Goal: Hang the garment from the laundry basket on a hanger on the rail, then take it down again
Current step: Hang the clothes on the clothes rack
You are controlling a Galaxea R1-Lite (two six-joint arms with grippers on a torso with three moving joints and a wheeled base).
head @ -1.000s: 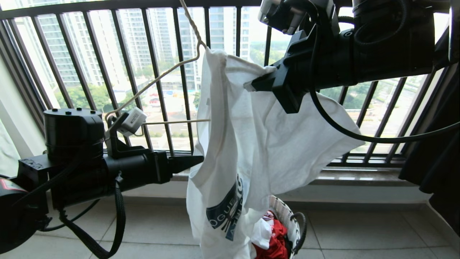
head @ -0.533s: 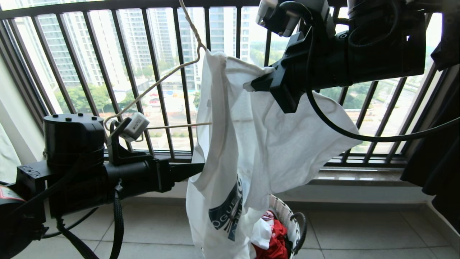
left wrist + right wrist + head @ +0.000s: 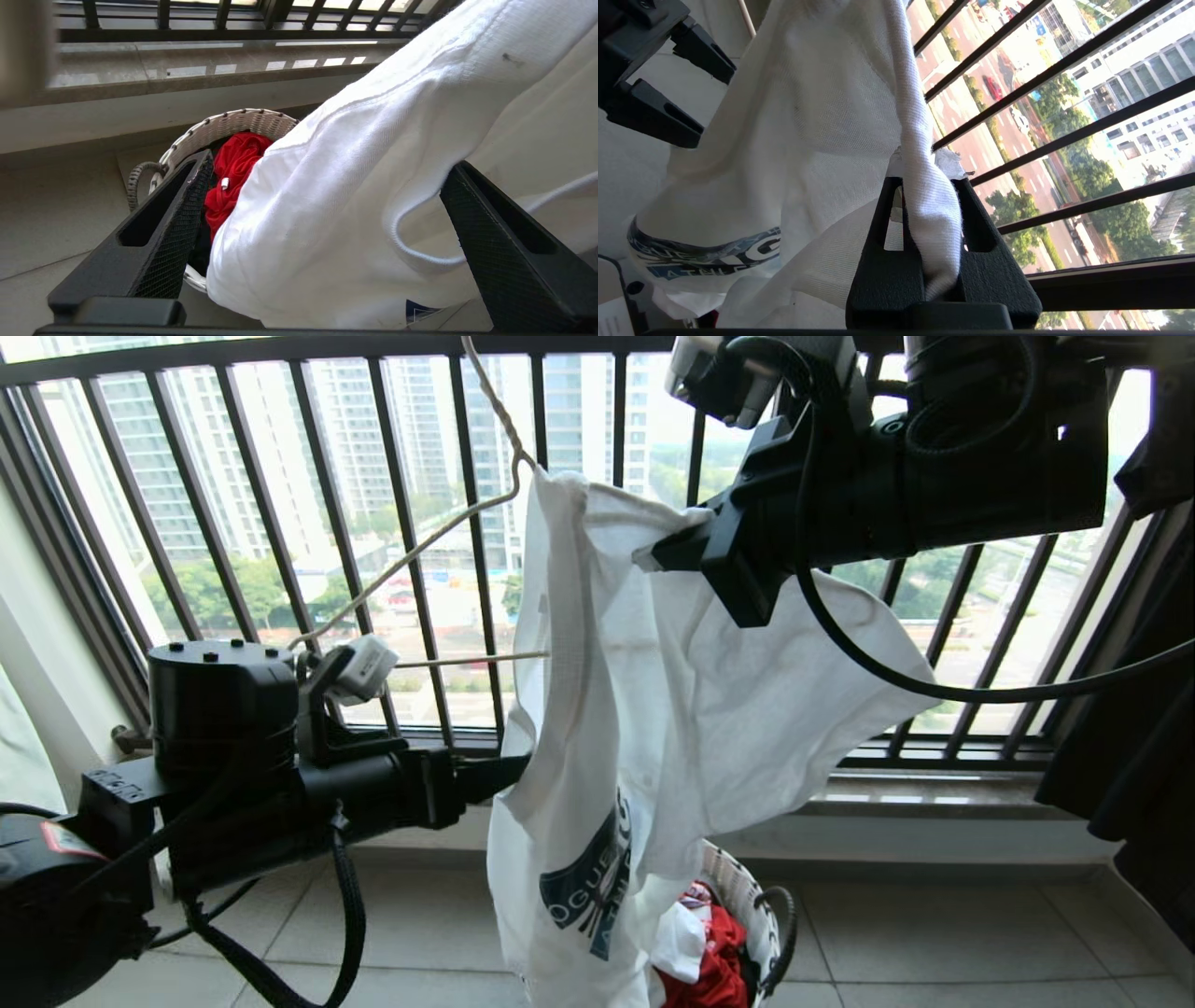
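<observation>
The white T-shirt (image 3: 653,709) hangs half-dressed on the wire hanger (image 3: 448,523), whose hook runs up out of the head view, so the rail itself is not seen. One hanger shoulder is inside the shirt; the other, on the robot's left, slopes down bare beside the cloth. Just to the right of the hanger's neck, the right tool (image 3: 667,553) is pressed together on a fold at the shirt's upper edge (image 3: 927,186), apparently to hold the cloth up and keep the opening taut. Below the hanger's bare end, the left tool (image 3: 322,233) has its jaws spread wide, with a bunched fold of shirt lying between them but not pinched; it seems placed to take that cloth and draw it over the bare shoulder. Directly beneath the hanger stands the laundry basket (image 3: 747,887), holding a red cloth (image 3: 719,971), with the shirt hanging partly in front of it.
</observation>
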